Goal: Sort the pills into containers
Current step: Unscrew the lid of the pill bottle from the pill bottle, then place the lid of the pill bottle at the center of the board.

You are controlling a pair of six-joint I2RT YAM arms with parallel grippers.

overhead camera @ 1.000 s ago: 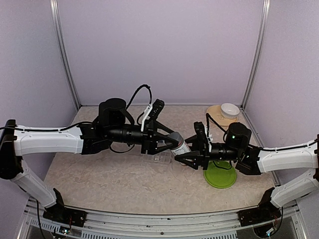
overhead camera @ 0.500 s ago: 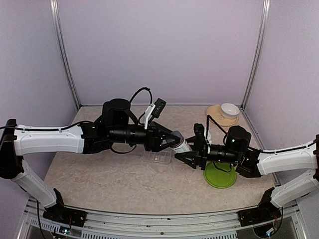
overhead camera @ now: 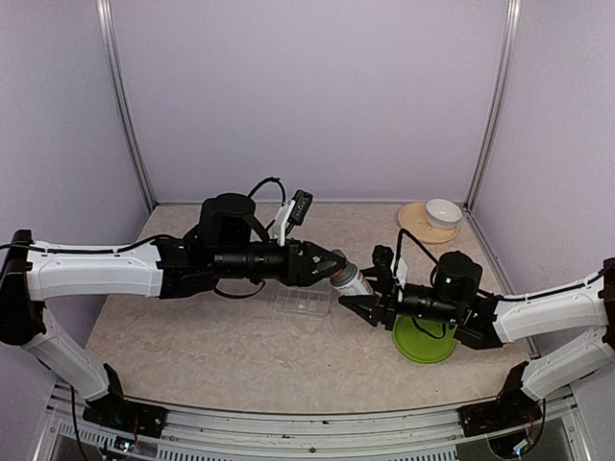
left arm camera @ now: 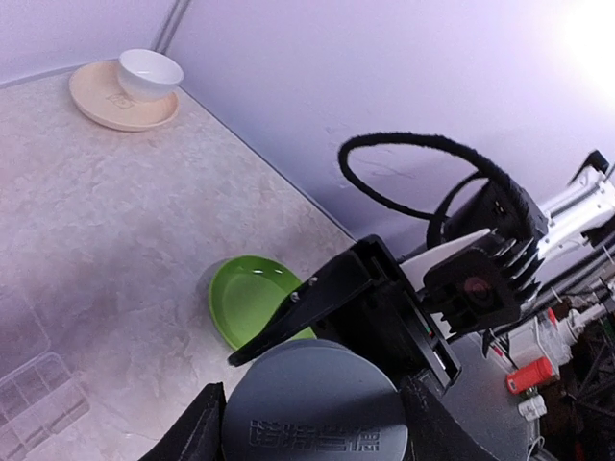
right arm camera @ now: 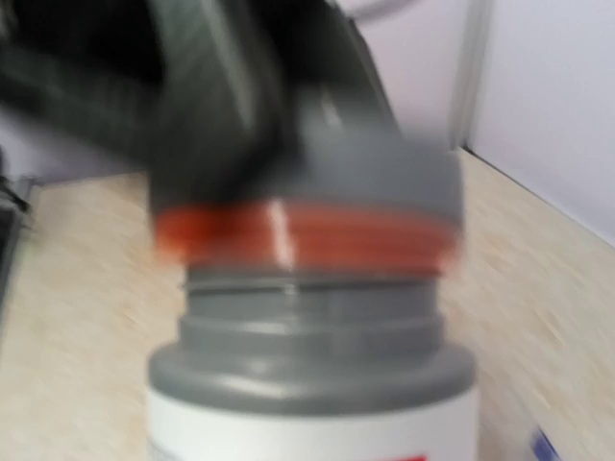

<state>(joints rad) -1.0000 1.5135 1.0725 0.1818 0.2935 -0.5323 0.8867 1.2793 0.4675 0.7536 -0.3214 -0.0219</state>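
Left fingers (left arm camera: 192, 434) gripping pill bottle (overhead camera: 353, 280), body toward right fingers (left arm camera: 317, 303)

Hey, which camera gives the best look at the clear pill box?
Top external: the pill box shows almost whole there, lying flat. Left wrist catches only a part of it at the bottom-left edge of the frame; right wrist shows none of it.

One row of raised characters, seemingly Chinese, is seen on the grey round end of the pill bottle (left arm camera: 315, 423), but it cannot be read with certainty. Lower on the bottle's white side, only a blurred, illegible red trace is shown.
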